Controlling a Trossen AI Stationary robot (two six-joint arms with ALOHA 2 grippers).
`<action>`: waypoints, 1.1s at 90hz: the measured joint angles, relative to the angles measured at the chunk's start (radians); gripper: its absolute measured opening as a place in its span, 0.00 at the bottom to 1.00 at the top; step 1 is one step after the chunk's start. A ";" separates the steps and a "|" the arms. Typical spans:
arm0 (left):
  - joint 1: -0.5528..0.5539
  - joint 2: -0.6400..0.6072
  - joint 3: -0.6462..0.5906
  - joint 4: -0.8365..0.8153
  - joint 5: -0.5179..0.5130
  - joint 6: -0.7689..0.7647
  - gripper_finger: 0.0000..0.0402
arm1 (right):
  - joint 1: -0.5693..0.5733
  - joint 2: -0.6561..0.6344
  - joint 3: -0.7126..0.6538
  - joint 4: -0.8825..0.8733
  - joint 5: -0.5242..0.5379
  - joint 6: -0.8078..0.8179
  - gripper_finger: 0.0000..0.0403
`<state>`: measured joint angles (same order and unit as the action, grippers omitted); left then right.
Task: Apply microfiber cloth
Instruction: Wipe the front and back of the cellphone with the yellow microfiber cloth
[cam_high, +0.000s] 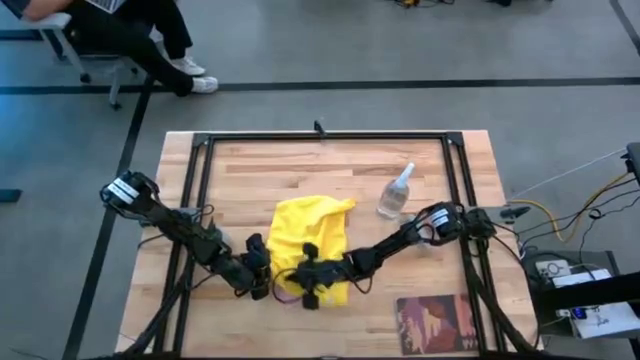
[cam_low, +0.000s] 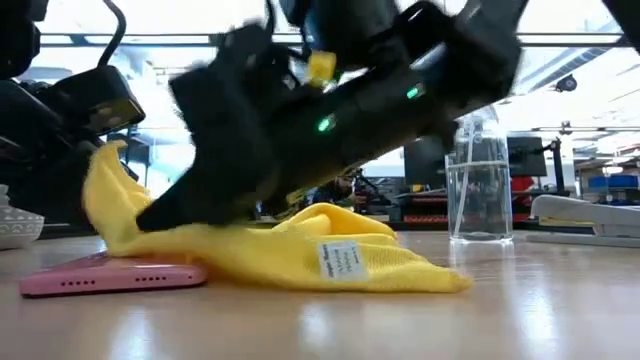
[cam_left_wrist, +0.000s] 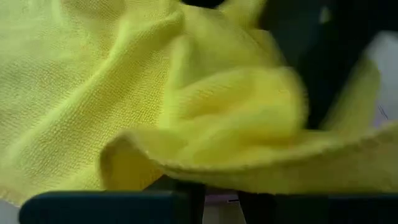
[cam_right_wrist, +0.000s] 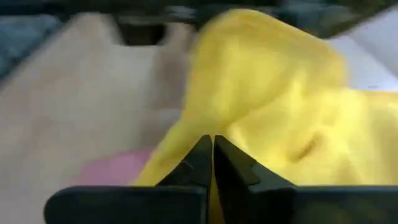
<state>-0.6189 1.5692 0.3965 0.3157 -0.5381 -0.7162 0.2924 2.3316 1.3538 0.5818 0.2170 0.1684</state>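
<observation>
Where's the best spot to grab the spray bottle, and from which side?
Take the spray bottle around its clear body below the nozzle, coming in level with the right end effector from that arm's side. It stands upright, apart from the microfiber cloth, with bare table around it.

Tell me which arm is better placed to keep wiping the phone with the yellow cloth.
Probably the right. Its gripper is shut and pressed into the microfiber cloth over the pink phone. The left gripper sits at the cloth's edge.
</observation>
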 joint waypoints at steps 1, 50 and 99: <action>0.000 0.000 0.000 0.000 -0.001 0.000 0.15 | -0.002 0.004 0.002 -0.002 -0.002 0.000 0.00; 0.003 0.000 0.001 -0.003 0.001 -0.056 0.15 | 0.121 0.138 0.164 0.010 -0.035 0.081 0.00; 0.000 0.000 -0.002 0.040 -0.020 -0.056 0.15 | -0.003 0.120 0.162 -0.053 -0.026 0.123 0.00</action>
<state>-0.6186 1.5697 0.3946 0.3554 -0.5579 -0.7723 0.2891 2.4516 1.5162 0.5289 0.1909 0.2915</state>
